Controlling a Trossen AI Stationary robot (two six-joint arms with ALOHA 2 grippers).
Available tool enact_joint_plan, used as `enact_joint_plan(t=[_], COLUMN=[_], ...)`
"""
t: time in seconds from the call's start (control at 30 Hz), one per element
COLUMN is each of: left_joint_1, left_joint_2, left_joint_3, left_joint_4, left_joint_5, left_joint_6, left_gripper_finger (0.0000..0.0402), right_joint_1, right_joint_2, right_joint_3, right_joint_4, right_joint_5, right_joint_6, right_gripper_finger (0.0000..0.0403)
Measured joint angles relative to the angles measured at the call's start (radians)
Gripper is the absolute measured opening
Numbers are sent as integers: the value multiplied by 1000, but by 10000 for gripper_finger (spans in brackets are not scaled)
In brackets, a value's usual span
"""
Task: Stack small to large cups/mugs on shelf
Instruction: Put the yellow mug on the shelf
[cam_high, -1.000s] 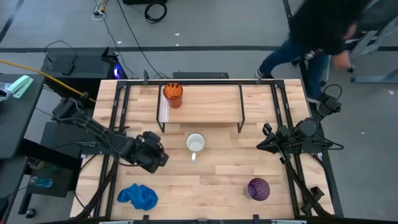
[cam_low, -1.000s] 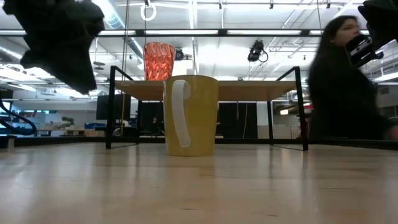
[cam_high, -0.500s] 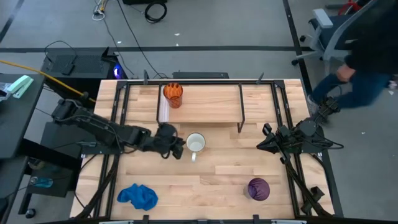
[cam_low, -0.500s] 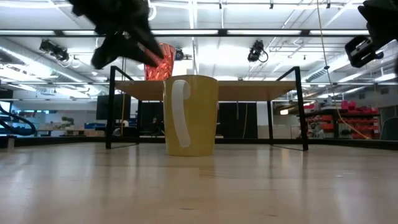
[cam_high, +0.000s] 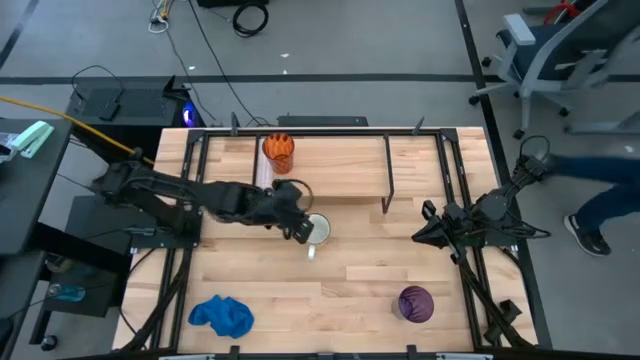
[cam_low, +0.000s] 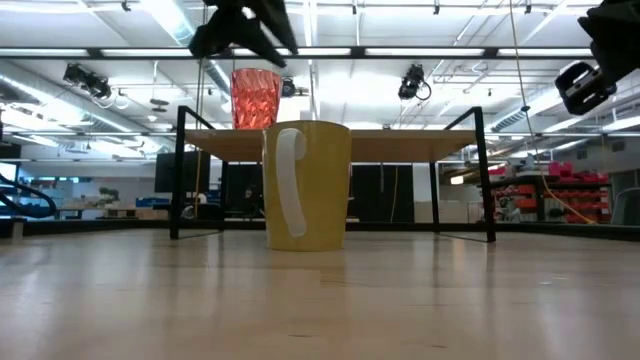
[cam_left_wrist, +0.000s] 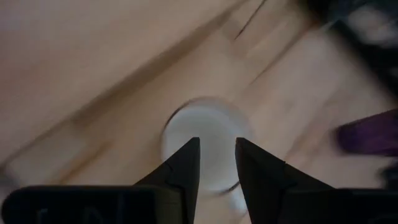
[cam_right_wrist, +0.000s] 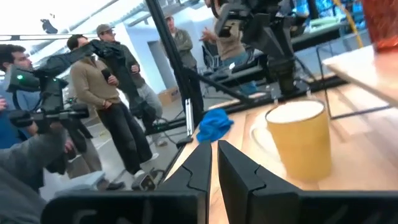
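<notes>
The left gripper (cam_high: 300, 226) is hanging over the table, right above the near left edge of the mug (cam_high: 316, 230). From its own camera, the mug (cam_left_wrist: 205, 146) is sitting straight below the two dark fingers (cam_left_wrist: 186, 168), and its round opening is showing between and around them. The fingers are a little way apart, with a narrow gap, and they are not holding anything. From the low camera, the left gripper (cam_low: 245, 22) is sitting high up, above the mug (cam_low: 306, 186) and not touching it.

The mug is standing upright on the table (cam_high: 340, 290), just in front of the shelf (cam_high: 330, 165). Its handle (cam_low: 288, 180) is pointing toward the front of the table.

The orange cup (cam_high: 279, 153) is standing upright on the shelf, near the shelf's left end. It is well behind the left gripper.

The purple tumbler (cam_high: 416, 303) is standing on the table near the front right, well apart from the mug and the shelf.

The right gripper (cam_high: 428, 228) is waiting over the right side of the table. Its fingers (cam_right_wrist: 202, 165) are almost touching, and they are holding nothing.

A blue cloth (cam_high: 222, 315) is lying at the front left of the table.
</notes>
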Motion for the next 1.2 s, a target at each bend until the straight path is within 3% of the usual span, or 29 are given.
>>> enact_joint_plan(t=[0.23,0.4,0.53,0.9,1.2], left_joint_1=[10,13,28,73,70], left_joint_2=[231,321,358,369,368], left_joint_3=[305,407,406,405,304], left_joint_4=[-419,-476,-483,-528,-467], left_joint_5=[22,79,180,149,176], left_joint_6=[-79,-106,-106,-126,-152], left_gripper_finger=[109,110,110,110,110], right_joint_1=[0,0,0,0,0], right_joint_2=[5,5,5,5,5], right_joint_3=[0,0,0,0,0], right_joint_4=[-23,-23,-24,-57,-56], right_joint_5=[-13,-13,-13,-13,-13], right_joint_6=[57,57,57,56,56], right_gripper_finger=[34,34,34,34,34])
